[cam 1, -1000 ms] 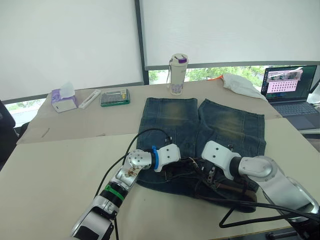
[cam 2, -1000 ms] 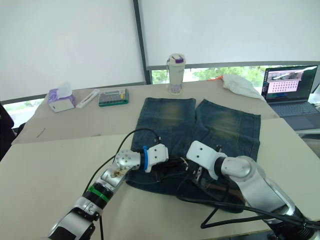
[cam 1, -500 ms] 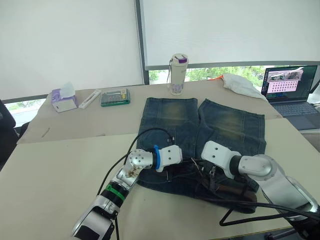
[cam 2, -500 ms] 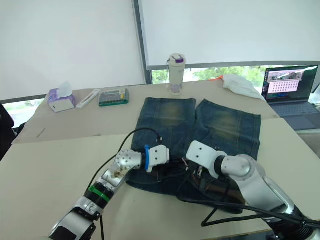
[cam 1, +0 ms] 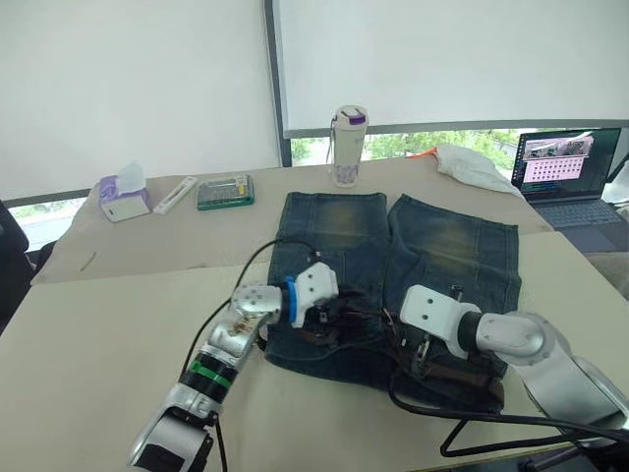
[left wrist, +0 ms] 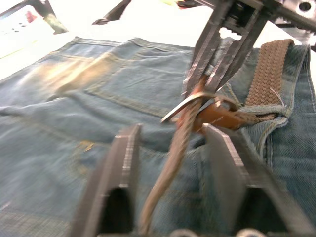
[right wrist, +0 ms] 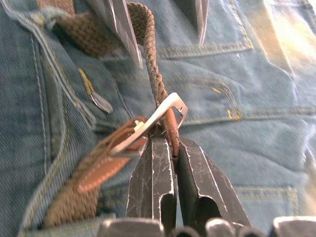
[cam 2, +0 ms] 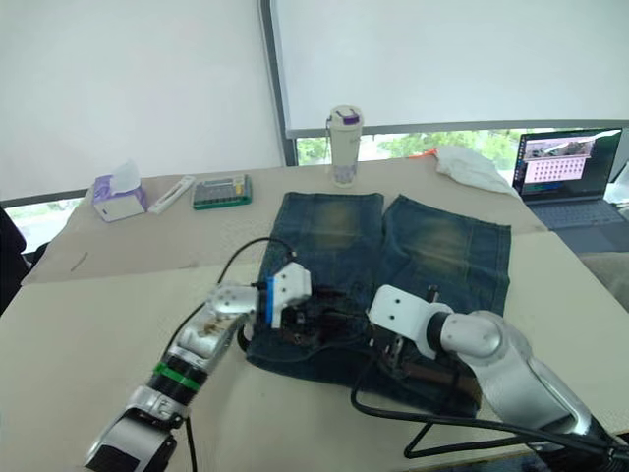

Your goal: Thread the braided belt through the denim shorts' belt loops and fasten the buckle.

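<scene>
Right end effector [right wrist: 170,148] is clamped on the belt's leather tip; left end effector [left wrist: 170,148] is spread open around the limp braided belt [left wrist: 168,168], best gripped near its stiffer leather end.

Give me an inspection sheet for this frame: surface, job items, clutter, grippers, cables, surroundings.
Surface: beige table, with a second table butted behind it.
Job's things: denim shorts lie flat, legs pointing away from the robot. Braided belt lies along the waistband; its free strap passes through the buckle.
Clutter: tumbler, tissue pack, green case, white remote, white cloth.
Grippers: right gripper is shut on the belt at the buckle. Left gripper is open, the strap running between its fingers.
Cables: black cables loop over the table's near edge and over the left arm.
Surroundings: laptop far right, blinds, greenery outside.
</scene>
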